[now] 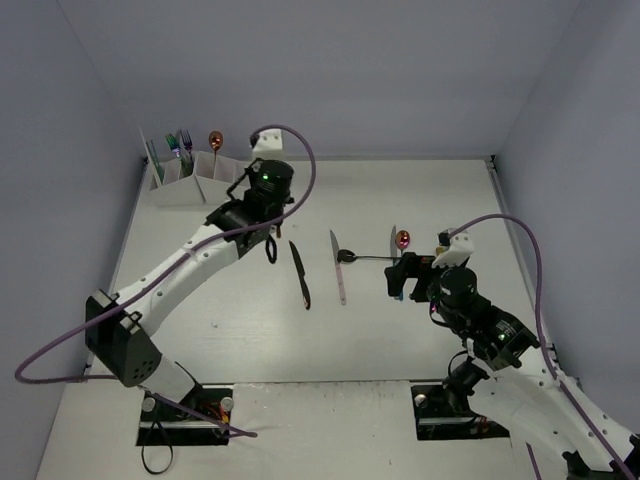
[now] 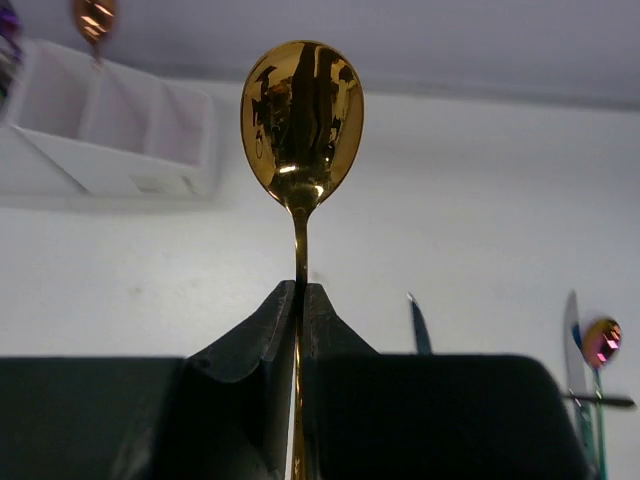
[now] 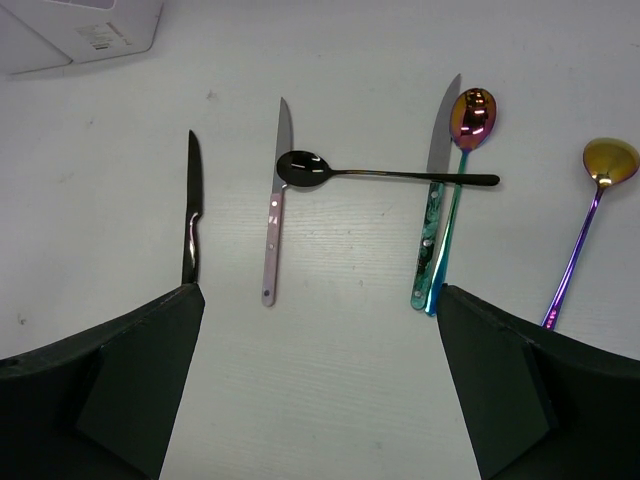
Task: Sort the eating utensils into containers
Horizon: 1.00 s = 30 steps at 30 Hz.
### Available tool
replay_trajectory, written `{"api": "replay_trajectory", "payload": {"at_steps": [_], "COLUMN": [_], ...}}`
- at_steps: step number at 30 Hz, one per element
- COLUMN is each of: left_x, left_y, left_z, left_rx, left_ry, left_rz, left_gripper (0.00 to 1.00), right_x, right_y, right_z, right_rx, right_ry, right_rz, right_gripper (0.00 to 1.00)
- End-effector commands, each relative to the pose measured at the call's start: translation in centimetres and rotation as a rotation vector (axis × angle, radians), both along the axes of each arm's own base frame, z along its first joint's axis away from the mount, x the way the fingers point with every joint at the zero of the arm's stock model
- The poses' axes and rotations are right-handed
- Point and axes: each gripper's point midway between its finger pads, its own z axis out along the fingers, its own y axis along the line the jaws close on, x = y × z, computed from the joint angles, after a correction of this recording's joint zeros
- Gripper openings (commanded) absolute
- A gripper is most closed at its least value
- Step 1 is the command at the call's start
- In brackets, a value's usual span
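Observation:
My left gripper (image 2: 301,290) is shut on the thin handle of a gold spoon (image 2: 302,110), whose bowl stands upright above the fingers. It hangs in front of the white rack (image 1: 190,182), which holds a few forks and a copper spoon (image 1: 215,139). My right gripper (image 3: 320,300) is open and empty, high over the table. Ahead of it lie a black knife (image 3: 191,205), a pink-handled knife (image 3: 272,220), a black spoon (image 3: 380,175) crossing a teal-handled knife (image 3: 430,235), and an iridescent spoon (image 3: 471,115).
Another spoon with a gold bowl and purple handle (image 3: 592,200) lies at the far right of the right wrist view. Grey walls close the table at the left, back and right. Purple cables loop above both arms.

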Motion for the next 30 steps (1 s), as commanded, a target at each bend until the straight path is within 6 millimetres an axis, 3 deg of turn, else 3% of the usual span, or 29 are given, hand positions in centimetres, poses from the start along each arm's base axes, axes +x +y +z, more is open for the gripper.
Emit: {"api": "replay_trajectory", "payload": {"at_steps": [1,6,12,15,20,23,25,30], "left_x": [3.4,7.4,13.0,16.3,20.3,23.1,24.0,25.7], "left_y": [5.3,10.1,16.4,18.8,21.2,21.8,22.1,23.1], "left_z": [5.0,9.6,13.2,13.0,12.1,9.5,9.3,5.0], "left_rx": [0.136,0.142,0.152,0.166,0.216,0.252,0.260,0.269], "left_ry": [-0.170,-0.320,-0.448,-0.474,-0.507,-0.490,-0.508,-0.486], "left_rz": [0.024,0.050,0.133,0.173,0.202,0.197,0.197,0.226], "left_gripper": [0.00,0.00,0.00,0.00,0.00,0.00,0.00,0.00], "right_x": [1.4,2.5,3.4,3.6,3.9,4.0,4.0,4.5], "right_y": [0.5,1.1,2.2,2.8,3.8,4.4,4.4,4.8], "right_z": [3.3,3.0,2.5,2.2,2.0,1.6,1.0,0.2], "right_rx": [0.021,-0.036,-0.035,-0.030,-0.035,-0.034,-0.039,-0.041], "right_ry": [-0.065,-0.041,-0.028,-0.032,-0.038,-0.037,-0.028,-0.022], "right_rz": [-0.013,-0.003,0.012,0.038,0.085,0.107,0.110,0.111], "right_gripper": [1.00,1.00,1.00,1.00,1.00,1.00,1.00,1.00]}}
